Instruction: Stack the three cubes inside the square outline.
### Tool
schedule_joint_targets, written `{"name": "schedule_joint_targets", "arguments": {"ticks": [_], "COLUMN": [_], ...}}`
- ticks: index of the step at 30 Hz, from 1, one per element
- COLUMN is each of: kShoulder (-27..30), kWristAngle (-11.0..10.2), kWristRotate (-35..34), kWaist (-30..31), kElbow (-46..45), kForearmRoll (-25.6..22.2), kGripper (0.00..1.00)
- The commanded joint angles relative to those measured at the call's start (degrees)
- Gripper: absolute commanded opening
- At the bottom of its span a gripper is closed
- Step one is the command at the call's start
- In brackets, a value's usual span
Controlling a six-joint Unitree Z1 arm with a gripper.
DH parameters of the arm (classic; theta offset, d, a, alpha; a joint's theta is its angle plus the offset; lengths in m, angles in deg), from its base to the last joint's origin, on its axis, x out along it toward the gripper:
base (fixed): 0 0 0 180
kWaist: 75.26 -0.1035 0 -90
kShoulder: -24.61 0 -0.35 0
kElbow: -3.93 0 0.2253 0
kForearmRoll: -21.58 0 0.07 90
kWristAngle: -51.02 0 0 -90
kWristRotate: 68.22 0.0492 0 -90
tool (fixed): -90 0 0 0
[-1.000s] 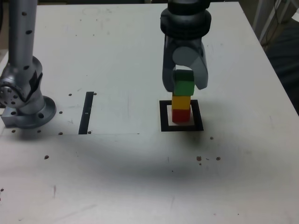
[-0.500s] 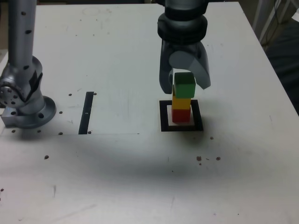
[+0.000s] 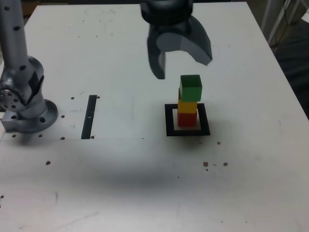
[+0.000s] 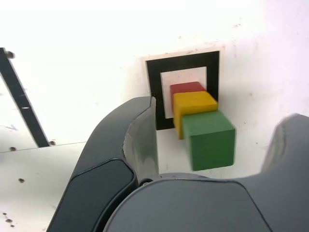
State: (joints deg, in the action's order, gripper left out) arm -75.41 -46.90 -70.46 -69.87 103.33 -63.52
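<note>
Black strip (image 3: 89,116) clear of stack (image 3: 189,102)

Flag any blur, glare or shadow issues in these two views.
Exterior view: soft overall, broad dim shadow across the table in front of the stack, cubes still readable. Wrist view: tabletop blown out to near white, gripper jaws close and soft-edged, green cube sharp enough.

My jaws stand wide apart above the green cube (image 4: 209,140), stacked on yellow (image 4: 194,105) and red (image 4: 186,88) inside the square outline (image 4: 183,63)
</note>
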Motion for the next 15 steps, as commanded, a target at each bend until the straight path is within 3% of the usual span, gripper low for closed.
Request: {"name": "schedule_joint_targets", "arguments": {"ticks": [1,15], "kShoulder": [2.3,13.2], "kWristAngle": [-0.2,0.2], "kWristRotate": [-0.1,-1.9], "kWaist": [0.0,0.1], "kElbow": [-1.8,-20.9], "kForearmRoll": [0.1,3.8], "kGripper": [0.99,0.99]}}
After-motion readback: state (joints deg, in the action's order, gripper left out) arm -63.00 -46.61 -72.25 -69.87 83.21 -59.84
